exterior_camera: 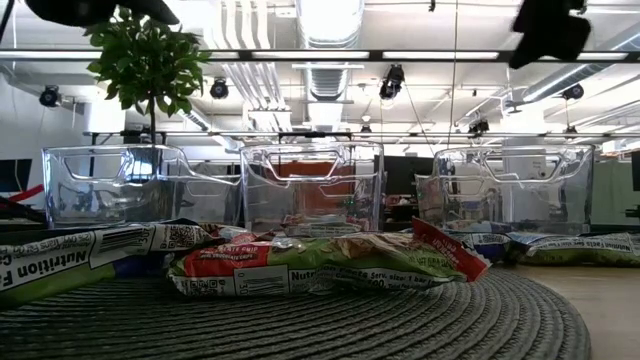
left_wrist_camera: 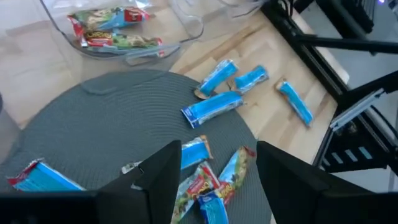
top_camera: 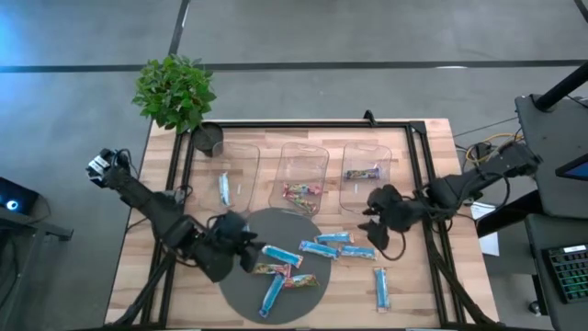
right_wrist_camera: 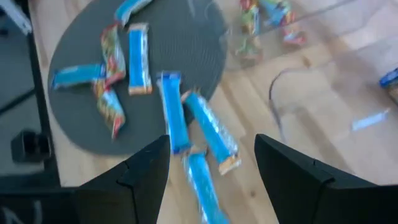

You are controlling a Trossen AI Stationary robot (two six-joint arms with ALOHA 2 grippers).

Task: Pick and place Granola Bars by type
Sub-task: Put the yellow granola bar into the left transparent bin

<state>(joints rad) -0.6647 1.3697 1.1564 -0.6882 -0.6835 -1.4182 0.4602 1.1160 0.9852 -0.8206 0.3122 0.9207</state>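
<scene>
Granola bars lie on and beside a round grey mat (top_camera: 241,292). On the mat are light blue bars (top_camera: 282,256) and multicoloured bars (top_camera: 271,269), one of which fills the low view (exterior_camera: 320,262). More light blue bars (top_camera: 333,238) rest on the wood to the mat's right, and one lies alone (top_camera: 381,288) nearer the near edge. My left gripper (top_camera: 246,250) (left_wrist_camera: 217,165) hovers open over the mat's left part, above a light blue bar (left_wrist_camera: 196,152). My right gripper (top_camera: 377,225) (right_wrist_camera: 214,158) hovers open above the blue bars (right_wrist_camera: 211,134) on the wood.
Three clear bins stand in a row behind the mat. The left bin (top_camera: 241,164) holds a light blue bar, the middle one (top_camera: 305,158) multicoloured bars, and the right one (top_camera: 369,154) a darker bar. A potted plant (top_camera: 175,92) stands at the far left corner. Black rails (top_camera: 418,175) run along the table's sides.
</scene>
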